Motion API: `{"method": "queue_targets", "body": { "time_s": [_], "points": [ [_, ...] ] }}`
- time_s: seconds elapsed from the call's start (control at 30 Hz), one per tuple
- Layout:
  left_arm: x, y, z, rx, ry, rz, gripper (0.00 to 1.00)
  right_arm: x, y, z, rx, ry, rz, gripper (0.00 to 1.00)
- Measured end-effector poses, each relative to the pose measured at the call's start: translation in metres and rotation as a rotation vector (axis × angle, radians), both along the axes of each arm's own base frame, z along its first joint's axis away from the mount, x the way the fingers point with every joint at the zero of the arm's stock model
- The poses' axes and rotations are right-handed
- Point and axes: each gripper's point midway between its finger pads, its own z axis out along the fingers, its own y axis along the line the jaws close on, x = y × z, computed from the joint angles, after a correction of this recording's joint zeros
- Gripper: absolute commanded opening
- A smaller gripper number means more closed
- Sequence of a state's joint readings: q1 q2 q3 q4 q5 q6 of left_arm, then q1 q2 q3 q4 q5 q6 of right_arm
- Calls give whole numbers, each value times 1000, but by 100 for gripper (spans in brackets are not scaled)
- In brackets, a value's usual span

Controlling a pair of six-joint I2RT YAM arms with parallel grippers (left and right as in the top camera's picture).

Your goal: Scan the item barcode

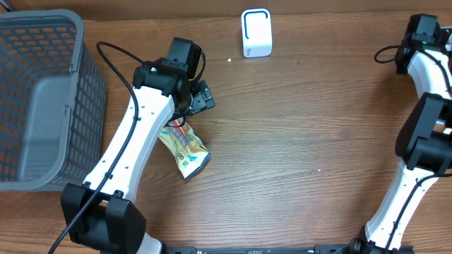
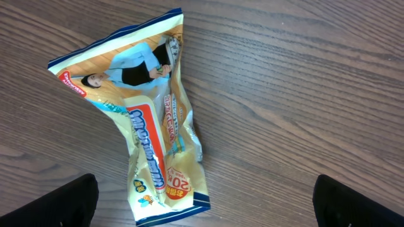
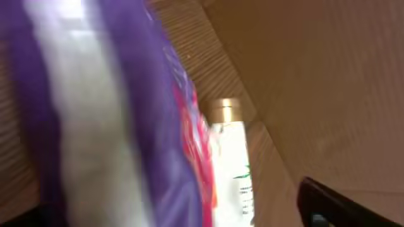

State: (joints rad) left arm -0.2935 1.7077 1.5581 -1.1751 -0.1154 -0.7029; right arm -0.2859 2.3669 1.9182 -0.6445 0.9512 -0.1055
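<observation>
Now the left gripper (image 2: 207,205) hovers spread wide over the snack packet (image 2: 148,120), flat on the bench (image 2: 303,94) left of centre, its long axis slanting upper left to lower right, right arm (image 1: 424,134) well apart.

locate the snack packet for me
In the overhead view the snack packet lies on the left half of the table, right beside the left arm, right of the grey basket and below-left of the white scanner.
</observation>
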Motion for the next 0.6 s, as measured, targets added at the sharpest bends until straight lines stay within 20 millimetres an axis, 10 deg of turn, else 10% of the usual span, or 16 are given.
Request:
{"method": "queue_targets", "body": {
  "time_s": [0.4,0.6],
  "points": [
    [-1,-1,0,-6,3,-2,100,27,36,2,158,-120,106,100],
    [0,-1,0,-7,2,-2,100,53,78,74,377,-378,281,100]
  ]
}}
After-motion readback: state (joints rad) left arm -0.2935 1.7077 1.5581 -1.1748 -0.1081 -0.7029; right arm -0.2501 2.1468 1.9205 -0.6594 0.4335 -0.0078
